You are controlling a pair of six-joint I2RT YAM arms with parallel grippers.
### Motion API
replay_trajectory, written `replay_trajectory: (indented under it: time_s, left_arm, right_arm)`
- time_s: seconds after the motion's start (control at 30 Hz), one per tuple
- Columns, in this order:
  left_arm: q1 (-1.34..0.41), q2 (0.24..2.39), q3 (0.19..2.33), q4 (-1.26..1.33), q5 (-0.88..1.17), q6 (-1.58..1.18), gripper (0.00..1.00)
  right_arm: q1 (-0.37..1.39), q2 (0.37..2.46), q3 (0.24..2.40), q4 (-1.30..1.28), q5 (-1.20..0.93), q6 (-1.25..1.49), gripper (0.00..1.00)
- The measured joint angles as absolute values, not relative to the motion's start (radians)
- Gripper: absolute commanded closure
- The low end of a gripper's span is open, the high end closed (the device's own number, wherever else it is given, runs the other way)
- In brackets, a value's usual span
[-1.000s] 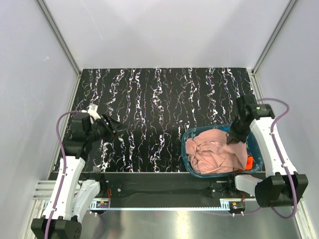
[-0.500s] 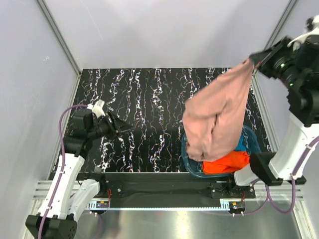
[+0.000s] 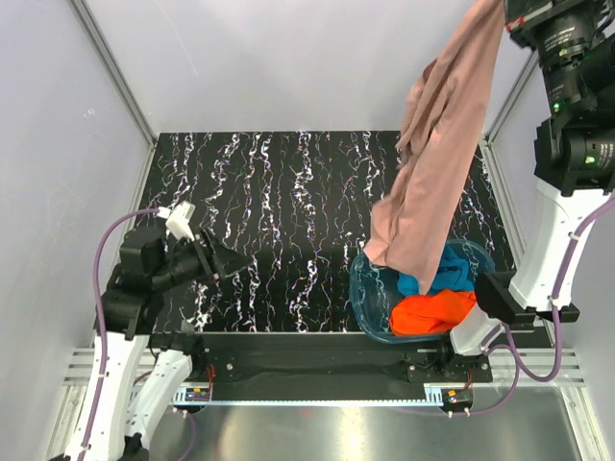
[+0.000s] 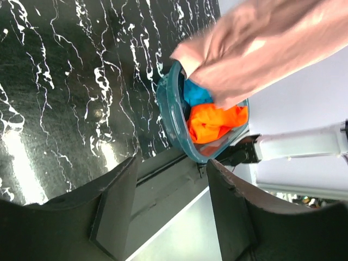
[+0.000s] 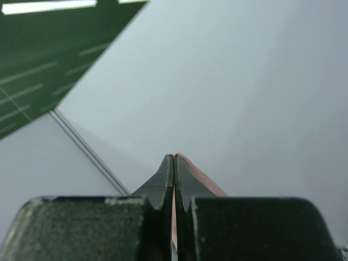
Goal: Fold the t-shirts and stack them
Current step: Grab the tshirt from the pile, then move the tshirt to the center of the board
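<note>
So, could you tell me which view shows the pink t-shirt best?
The top external view: the pink t-shirt hangs almost full length from the right gripper. The left wrist catches only its lower part; the right wrist only a pinched sliver.

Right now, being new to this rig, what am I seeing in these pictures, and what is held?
Two robot arms stand at the near edge of a black marbled table. The wide picture looks down from above and behind them; the other two come from a camera on each wrist, showing its own fingers. The right gripper is shut on a pink shirt, held high so it hangs down over a blue tub at the table's near right. In the tub lie a blue shirt and an orange shirt. The left gripper is open and empty, over the table's left side.
</note>
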State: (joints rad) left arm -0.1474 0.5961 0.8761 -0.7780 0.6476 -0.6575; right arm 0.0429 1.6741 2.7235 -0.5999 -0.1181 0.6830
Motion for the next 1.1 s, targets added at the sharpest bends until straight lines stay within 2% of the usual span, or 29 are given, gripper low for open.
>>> replay_trajectory:
  time_s: [0.23, 0.43, 0.63, 0.67, 0.7, 0.73, 0.8, 0.83, 0.9, 0.93, 1.1]
  left_arm:
    - [-0.147, 0.574, 0.915, -0.872, 0.644, -0.609, 0.40]
    - [-0.147, 0.584, 0.953, -0.895, 0.628, -0.592, 0.39]
    - [-0.147, 0.570, 0.958, -0.916, 0.582, -0.591, 0.36]
    - [-0.147, 0.564, 0.958, -0.926, 0.569, -0.591, 0.33]
    - [-0.147, 0.559, 0.958, -0.935, 0.553, -0.590, 0.31]
    - [-0.147, 0.554, 0.959, -0.948, 0.534, -0.590, 0.30]
    - [-0.149, 0.550, 0.962, -0.971, 0.488, -0.591, 0.28]
    - [-0.149, 0.551, 0.963, -0.982, 0.464, -0.592, 0.28]
    - [-0.149, 0.559, 0.966, -0.995, 0.427, -0.594, 0.27]
    - [-0.149, 0.567, 0.967, -0.996, 0.411, -0.595, 0.26]
    - [-0.149, 0.699, 0.972, -0.925, 0.373, -0.626, 0.27]
  right_arm:
    - [0.036, 1.726, 2.740, -0.266, -0.035, 0.791, 1.00]
    - [0.063, 1.860, 2.769, -0.123, -0.064, 0.923, 1.00]
    - [0.273, 1.999, 2.568, -0.138, -0.150, 0.965, 1.00]
    - [0.318, 2.018, 2.521, -0.149, -0.158, 0.970, 0.99]
    - [0.368, 2.040, 2.474, -0.160, -0.170, 0.975, 0.93]
    - [0.420, 2.061, 2.427, -0.171, -0.184, 0.984, 0.81]
    - [0.515, 2.115, 2.379, -0.210, -0.218, 1.003, 0.66]
    - [0.563, 2.151, 2.375, -0.239, -0.249, 1.011, 0.49]
    - [0.645, 2.210, 2.375, -0.307, -0.318, 1.012, 0.34]
    - [0.672, 2.227, 2.374, -0.352, -0.356, 1.001, 0.30]
    - [0.676, 2.213, 2.316, -0.678, -0.417, 0.822, 0.28]
